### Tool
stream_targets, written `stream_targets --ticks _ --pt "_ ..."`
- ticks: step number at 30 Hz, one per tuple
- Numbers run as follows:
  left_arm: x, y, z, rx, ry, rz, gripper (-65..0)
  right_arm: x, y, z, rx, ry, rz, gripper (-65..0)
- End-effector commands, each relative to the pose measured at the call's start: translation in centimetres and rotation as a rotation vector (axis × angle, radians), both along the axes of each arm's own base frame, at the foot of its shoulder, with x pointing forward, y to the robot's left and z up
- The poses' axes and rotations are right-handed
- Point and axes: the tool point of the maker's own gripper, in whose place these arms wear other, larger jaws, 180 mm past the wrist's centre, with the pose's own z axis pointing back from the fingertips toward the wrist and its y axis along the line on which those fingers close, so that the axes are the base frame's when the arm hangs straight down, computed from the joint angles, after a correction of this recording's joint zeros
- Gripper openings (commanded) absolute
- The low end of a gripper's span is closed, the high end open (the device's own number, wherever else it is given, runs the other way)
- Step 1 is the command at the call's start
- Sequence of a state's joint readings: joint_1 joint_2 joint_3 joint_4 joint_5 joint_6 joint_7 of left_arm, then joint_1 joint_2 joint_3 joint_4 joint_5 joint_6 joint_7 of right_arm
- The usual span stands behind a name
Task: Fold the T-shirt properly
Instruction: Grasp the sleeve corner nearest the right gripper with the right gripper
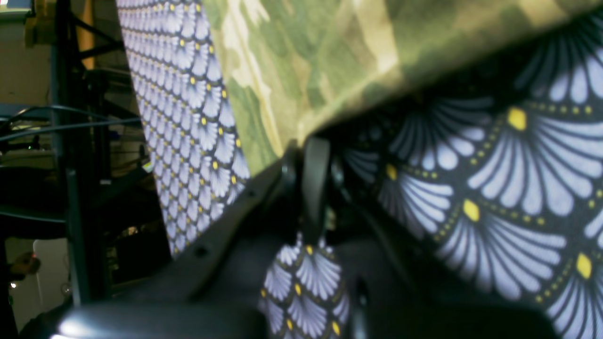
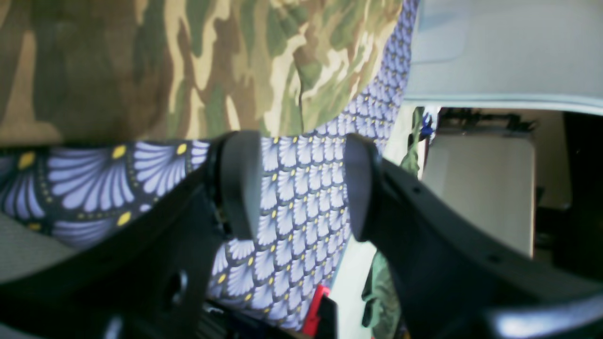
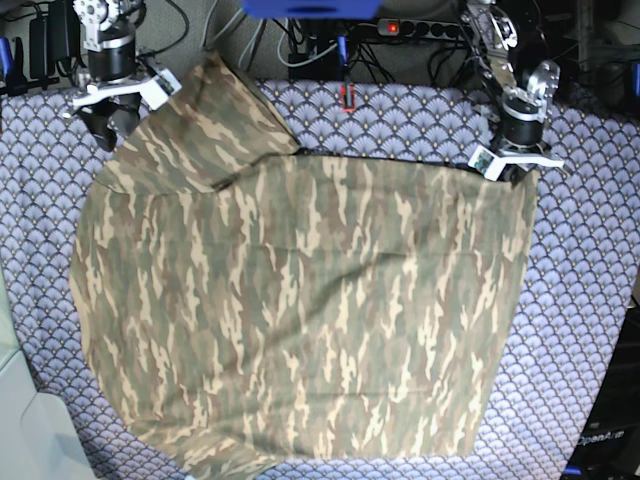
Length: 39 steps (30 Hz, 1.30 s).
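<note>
1. Nearest the base camera lies a fairly straight side of the T-shirt (image 3: pixel 300 320), spread nearly flat on the table (image 3: pixel 590 330), which wears a purple-grey fan-scale tablecloth (image 3: pixel 400 115).
2. The T-shirt covers most of the table's middle; its broad span runs across the base view, with 1 flap reaching toward the far corner on that view's left.
3. Further back, on the base view's right, the left gripper (image 3: pixel 508 165) sits at the T-shirt's far corner. Its jaws are closed tight; in the left wrist view the camouflage edge (image 1: pixel 330 61) comes down to them, so it appears to pinch that corner, though the pinch itself is dark and blurred.
4. At the far left of the base view, the right gripper (image 2: pixel 301 188) stands half open and holds nothing, with bare tablecloth between its pads (image 2: pixel 240 183).
5. The T-shirt's edge lies just beyond the right gripper's tips, so this arm is the nearer one for taking the flap.
</note>
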State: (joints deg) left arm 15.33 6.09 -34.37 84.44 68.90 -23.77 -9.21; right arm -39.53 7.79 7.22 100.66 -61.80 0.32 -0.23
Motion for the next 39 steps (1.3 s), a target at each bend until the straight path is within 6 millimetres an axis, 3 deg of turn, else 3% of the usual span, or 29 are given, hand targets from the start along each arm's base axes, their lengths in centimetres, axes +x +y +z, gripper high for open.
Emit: stream_targets --ticks 1,16,23,27,39 --pt "-0.9 -2.0 -1.2 -0.068 0.041 -0.025 -65.0 0.3 0.0 0.6 -0.028 -0.006 0.029 -35.9" --pt "-1.0 -2.4 -1.3 -0.079 0.044 -0.019 -65.0 -1.4 2.3 -2.1 -0.186 0.183 0.289 -36.2" --pt "-1.2 -1.4 -1.0 -0.081 0.03 0.023 -65.0 -2.6 -0.1 -4.1 -0.226 0.279 0.313 -36.3" --pt "-1.1 -1.4 -1.0 -0.081 0.028 0.023 -65.0 -2.6 0.2 -4.2 -0.198 0.277 0.311 -36.3" --pt "-1.5 -1.3 -1.1 -0.079 0.037 0.028 -65.0 -0.2 4.9 -4.1 -0.08 0.216 0.364 -36.3"
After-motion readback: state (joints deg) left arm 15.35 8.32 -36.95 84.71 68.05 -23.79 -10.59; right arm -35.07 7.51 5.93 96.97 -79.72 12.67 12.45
